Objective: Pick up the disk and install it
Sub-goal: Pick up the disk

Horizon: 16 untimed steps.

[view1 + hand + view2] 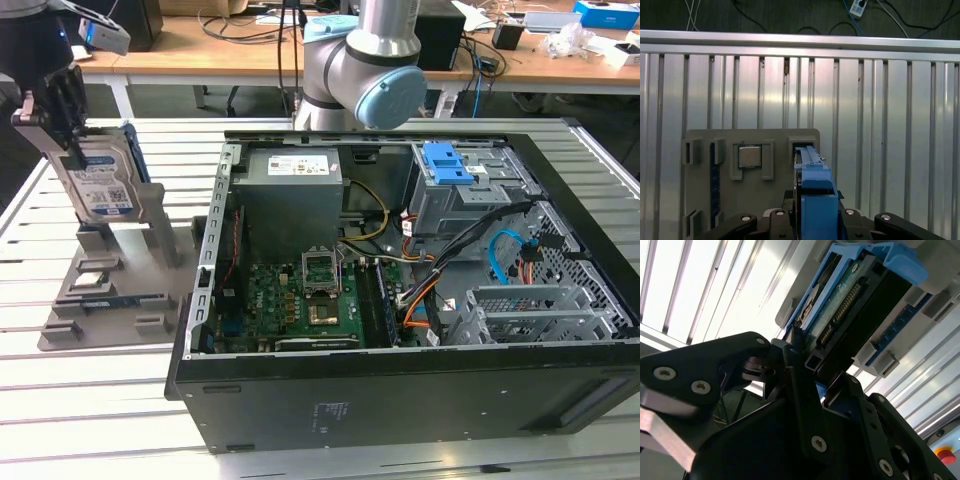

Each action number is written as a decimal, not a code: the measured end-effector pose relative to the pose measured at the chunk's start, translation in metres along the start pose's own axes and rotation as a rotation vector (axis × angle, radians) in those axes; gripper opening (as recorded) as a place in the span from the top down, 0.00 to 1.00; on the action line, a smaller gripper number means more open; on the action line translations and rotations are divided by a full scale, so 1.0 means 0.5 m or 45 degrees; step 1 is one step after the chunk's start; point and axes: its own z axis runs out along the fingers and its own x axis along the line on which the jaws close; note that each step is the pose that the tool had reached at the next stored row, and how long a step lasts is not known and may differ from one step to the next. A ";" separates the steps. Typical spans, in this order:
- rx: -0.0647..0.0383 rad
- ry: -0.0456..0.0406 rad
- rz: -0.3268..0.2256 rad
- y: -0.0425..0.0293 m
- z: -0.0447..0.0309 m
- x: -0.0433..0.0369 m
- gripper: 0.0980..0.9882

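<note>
At the exterior view's left, the gripper [60,135] was observed pinching the upper end of the disk [100,185], which hung directly beneath it, long axis near upright, at the grey holder [110,270] on the worktop [100,400], well apart from the open computer case [400,400] rightward.

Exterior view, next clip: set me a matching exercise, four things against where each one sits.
Things:
1. the disk
2. blue bracket
3. power-supply box
4. processor chip

Places:
A. in a recess of the grey holder
B. on top of the drive bay
C. gripped by the tool, at the exterior view's left
D. inside the open case, next to the motherboard

Pairs: 1-C, 2-B, 3-D, 4-A.
</note>
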 end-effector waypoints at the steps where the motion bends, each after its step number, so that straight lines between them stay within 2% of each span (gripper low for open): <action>1: 0.000 0.000 0.000 0.000 -0.002 0.000 0.70; 16: 0.000 0.000 0.000 0.001 -0.032 0.000 0.70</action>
